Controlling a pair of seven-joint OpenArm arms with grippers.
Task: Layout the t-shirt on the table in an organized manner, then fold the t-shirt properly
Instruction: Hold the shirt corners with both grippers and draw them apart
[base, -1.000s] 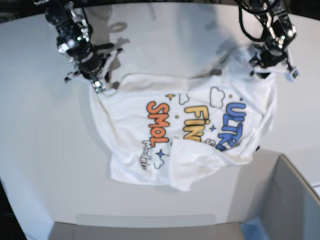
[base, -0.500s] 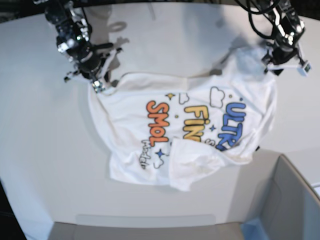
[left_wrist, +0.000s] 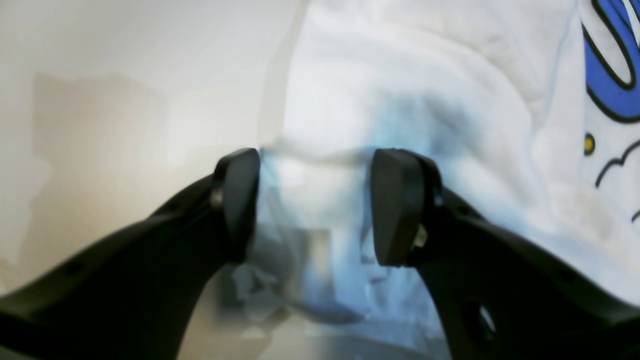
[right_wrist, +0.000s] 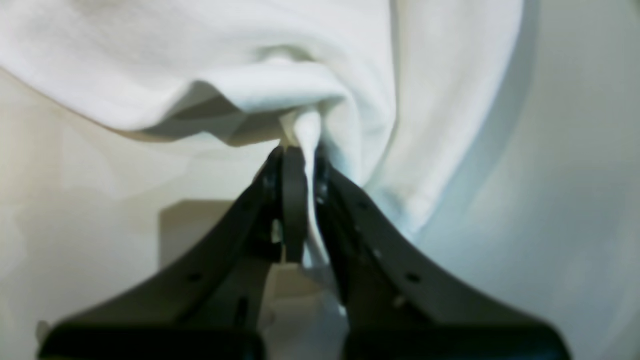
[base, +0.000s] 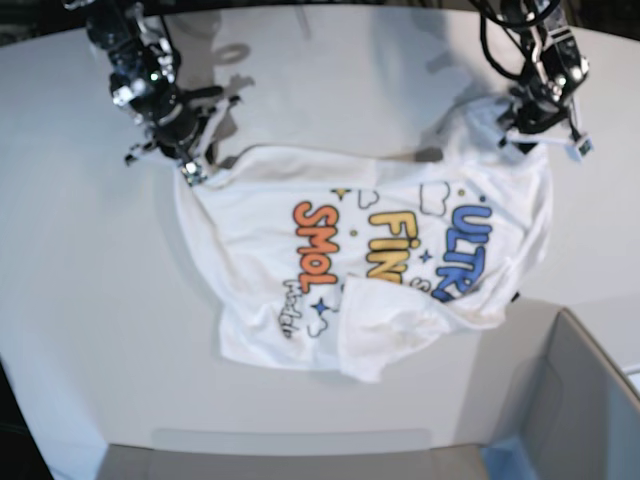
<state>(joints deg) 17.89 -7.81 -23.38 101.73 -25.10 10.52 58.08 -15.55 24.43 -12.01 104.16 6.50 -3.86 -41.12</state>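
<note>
Lower over the shirt's corner has come the left gripper (base: 541, 122) — half a second ago it sat slightly further out; the right gripper (base: 190, 165) has barely shifted, and the t-shirt (base: 370, 260) lies much as it did, print up and rumpled.

Spreading looks to be the step in hand; no folding has begun. The cloth hangs crooked between the two tools, with a loose flap doubled over the print on the side away from both of them.

From the right wrist, the right gripper is clamped on a pinch of white fabric, its jaws nearly touching, with cloth bunching up just ahead of the fingertips (right_wrist: 295, 200). From the left wrist, the left gripper (left_wrist: 315, 205) stands parted, with shirt edge lying between and just beyond the pads (left_wrist: 400, 205), not yet squeezed.

My guess for the next move: close the left jaws on that edge, then draw the two corners apart to pull the top hem taut.

Only the base view shows the whole garment and the folded flap — the wrist views alone settle how each pair of jaws stands.
</note>
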